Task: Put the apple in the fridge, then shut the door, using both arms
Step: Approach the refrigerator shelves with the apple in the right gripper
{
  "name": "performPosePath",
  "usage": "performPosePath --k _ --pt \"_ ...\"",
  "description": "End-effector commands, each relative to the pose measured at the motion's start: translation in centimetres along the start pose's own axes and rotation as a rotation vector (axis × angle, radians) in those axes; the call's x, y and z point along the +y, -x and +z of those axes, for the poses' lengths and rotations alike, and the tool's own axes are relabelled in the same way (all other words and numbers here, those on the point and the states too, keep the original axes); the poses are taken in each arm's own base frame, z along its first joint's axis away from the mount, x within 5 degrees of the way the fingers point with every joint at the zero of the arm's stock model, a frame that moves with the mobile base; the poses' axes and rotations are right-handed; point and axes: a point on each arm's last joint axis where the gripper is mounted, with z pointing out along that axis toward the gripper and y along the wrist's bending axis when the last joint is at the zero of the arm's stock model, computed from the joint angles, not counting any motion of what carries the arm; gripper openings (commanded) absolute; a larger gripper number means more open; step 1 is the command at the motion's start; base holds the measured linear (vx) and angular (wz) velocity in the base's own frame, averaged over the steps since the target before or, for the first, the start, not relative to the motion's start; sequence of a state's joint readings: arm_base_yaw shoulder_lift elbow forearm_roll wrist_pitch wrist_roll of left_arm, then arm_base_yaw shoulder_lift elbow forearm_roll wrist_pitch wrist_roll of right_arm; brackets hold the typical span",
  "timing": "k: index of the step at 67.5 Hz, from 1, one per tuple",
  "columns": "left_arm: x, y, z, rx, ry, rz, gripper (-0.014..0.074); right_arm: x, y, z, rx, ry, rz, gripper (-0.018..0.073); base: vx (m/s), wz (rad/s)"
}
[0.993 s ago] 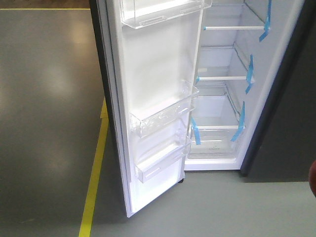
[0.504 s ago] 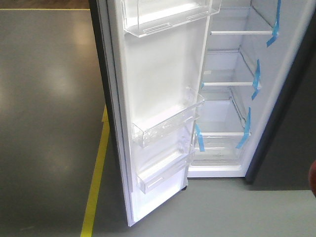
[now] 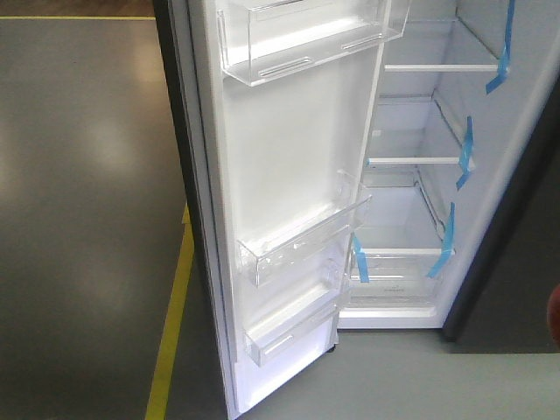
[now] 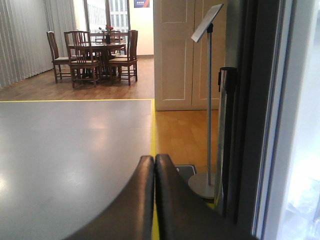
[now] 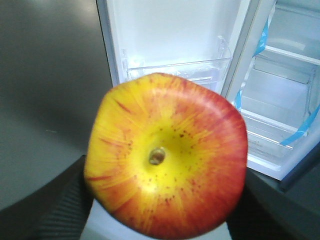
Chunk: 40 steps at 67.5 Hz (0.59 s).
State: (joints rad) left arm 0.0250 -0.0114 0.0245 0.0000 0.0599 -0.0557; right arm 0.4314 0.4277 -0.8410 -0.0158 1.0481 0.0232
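Early yet: the apple [image 5: 167, 157] sits pinched in the right claw [image 5: 165, 200], in front of the fridge [image 3: 411, 210] and outside it (visible shelves [image 3: 437, 68] bare). The door [image 3: 289, 149] stands wide open. The left claw [image 4: 154, 200], pressed together and empty, hangs off the fridge's left side. Placing and closing both remain.

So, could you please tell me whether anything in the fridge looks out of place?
Only the blue tape strips: they run slanted from the shelf fronts of the fridge onto its right wall. Nothing looks spilled or damaged.
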Motion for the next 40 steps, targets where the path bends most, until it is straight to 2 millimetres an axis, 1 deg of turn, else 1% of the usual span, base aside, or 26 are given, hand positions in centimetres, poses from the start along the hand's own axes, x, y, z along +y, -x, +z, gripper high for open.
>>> performPosePath --k 1,40 --pt "0.01 -0.19 -0.03 -0.061 -0.005 -0.016 -0.0006 0.0 1.31 -0.39 -0.096 -0.001 -0.009 0.036 0.1 0.0" --pt "0.01 -0.19 -0.03 -0.061 -0.005 -0.016 -0.0006 0.0 1.31 -0.39 -0.096 -0.001 -0.009 0.036 0.07 -0.01"
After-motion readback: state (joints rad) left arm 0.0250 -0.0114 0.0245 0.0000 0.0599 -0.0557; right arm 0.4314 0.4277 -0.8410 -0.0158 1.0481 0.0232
